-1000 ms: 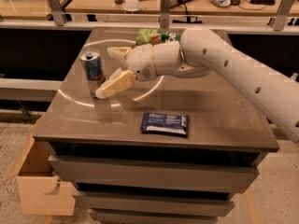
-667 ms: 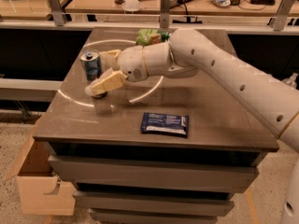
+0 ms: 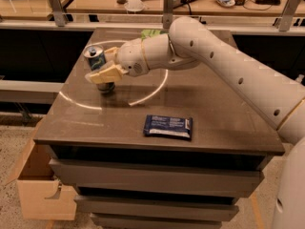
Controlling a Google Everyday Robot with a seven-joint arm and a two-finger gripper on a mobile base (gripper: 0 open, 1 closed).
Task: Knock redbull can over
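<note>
The redbull can (image 3: 95,58) stands at the back left of the dark table (image 3: 214,123), blue and silver with a silver top. It looks upright or slightly tilted. My gripper (image 3: 106,64) is right at the can's right side. Its cream fingers are closing, the front finger (image 3: 106,74) crossing the can's lower part and the other finger (image 3: 112,53) just behind the can. The can's base shows below the front finger. My white arm reaches in from the right.
A flat dark-blue snack packet (image 3: 168,126) lies near the table's front edge. A green chip bag (image 3: 151,33) peeks out behind my arm at the back. An open cardboard box (image 3: 40,187) sits on the floor at the left. A cluttered desk runs behind.
My gripper has moved slightly left at the can; its front finger still overlaps the can's lower part. The can stays in about the same spot.
</note>
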